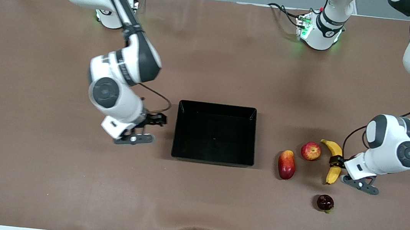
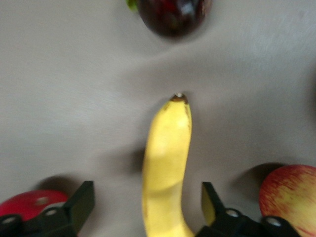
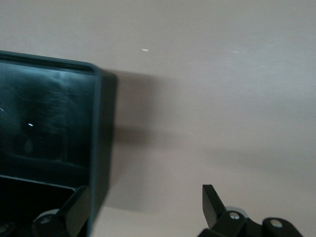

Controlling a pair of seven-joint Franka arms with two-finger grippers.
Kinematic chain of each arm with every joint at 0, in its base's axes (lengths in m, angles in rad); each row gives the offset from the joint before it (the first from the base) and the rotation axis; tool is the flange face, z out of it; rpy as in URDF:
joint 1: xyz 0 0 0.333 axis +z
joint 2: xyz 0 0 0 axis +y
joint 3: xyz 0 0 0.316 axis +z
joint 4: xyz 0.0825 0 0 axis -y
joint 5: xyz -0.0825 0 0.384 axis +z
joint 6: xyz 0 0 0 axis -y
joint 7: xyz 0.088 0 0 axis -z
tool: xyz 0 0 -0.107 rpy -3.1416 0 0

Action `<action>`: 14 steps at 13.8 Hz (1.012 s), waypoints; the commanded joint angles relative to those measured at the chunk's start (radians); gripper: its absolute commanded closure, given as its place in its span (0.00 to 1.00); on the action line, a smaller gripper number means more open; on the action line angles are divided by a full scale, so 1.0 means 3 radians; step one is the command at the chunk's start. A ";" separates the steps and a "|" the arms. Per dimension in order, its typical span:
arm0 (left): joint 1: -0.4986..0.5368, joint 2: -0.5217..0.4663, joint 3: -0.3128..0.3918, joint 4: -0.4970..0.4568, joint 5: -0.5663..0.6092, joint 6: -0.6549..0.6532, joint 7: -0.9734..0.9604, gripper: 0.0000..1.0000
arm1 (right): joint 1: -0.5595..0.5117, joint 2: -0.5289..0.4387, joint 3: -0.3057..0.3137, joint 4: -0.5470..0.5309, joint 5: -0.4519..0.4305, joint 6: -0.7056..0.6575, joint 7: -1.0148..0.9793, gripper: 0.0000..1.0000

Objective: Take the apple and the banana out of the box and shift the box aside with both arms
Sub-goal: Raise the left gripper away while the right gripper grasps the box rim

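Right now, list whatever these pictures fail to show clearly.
- Banana: left wrist view, stem end cut off by the picture edge; open left gripper straddles it.
- Dark fruit: left wrist view, blurred and cropped.
- Box: right wrist view shows only one corner; the right gripper is open beside it.

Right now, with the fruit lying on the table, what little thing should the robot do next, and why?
Probably lift the left gripper straight up off the banana. Its fingers stand open on either side of the banana, which lies on the table beside the apple. The box looks empty, and the open right gripper is moving near its edge.
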State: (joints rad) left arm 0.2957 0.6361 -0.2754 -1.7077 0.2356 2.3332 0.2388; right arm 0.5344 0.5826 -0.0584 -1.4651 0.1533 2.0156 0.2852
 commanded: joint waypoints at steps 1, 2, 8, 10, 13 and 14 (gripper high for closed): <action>0.0022 -0.0533 -0.0033 -0.0065 0.0002 -0.0367 -0.0044 0.00 | 0.0222 0.0205 -0.0035 0.0057 0.0016 0.0280 0.0296 0.00; 0.0022 -0.0702 -0.0033 -0.0070 -0.0013 -0.0464 -0.0151 0.00 | 0.0299 0.0266 -0.0035 0.0057 0.0001 0.0393 0.0393 0.00; 0.0017 -0.1531 -0.0089 0.0001 -0.0150 -0.1195 -0.0535 0.00 | 0.0397 0.0471 -0.0046 0.0006 -0.0127 0.0644 0.0440 0.27; 0.0027 -0.1731 -0.0084 0.0128 -0.0447 -0.1563 -0.0591 0.00 | 0.0382 0.0487 -0.0046 -0.0055 -0.0127 0.0639 0.0445 0.82; 0.0032 -0.1915 -0.0069 0.0338 -0.0576 -0.2105 -0.0602 0.00 | 0.0356 0.0466 -0.0046 -0.0061 -0.0112 0.0598 0.0949 1.00; 0.0032 -0.1961 -0.0069 0.0389 -0.0581 -0.2263 -0.0668 0.00 | 0.0356 0.0461 -0.0046 -0.0061 -0.0107 0.0598 0.1058 1.00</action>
State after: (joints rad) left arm 0.2991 0.0728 -0.2950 -1.6196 0.0815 1.7328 0.0656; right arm 0.6484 0.7335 -0.0780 -1.4830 0.1336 2.2067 0.5138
